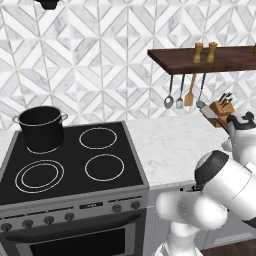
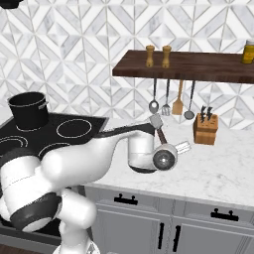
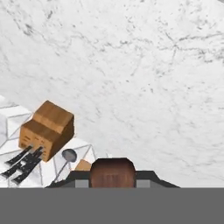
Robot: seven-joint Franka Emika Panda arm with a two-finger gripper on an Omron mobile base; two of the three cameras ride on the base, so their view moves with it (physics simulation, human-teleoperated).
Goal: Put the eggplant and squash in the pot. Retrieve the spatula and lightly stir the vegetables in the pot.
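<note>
My fingers [image 2: 159,130] are clenched on the spatula [image 2: 158,125], blade up over the tabletop [image 2: 218,168]. The pot [image 1: 42,128] stands well off to my left, on the stove's back burner.

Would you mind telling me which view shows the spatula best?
The right base view: the spatula shows its grey blade and brown handle, tilted above the counter. The left base view has it small beside the knife block; the hand view gives just the handle's end.
</note>
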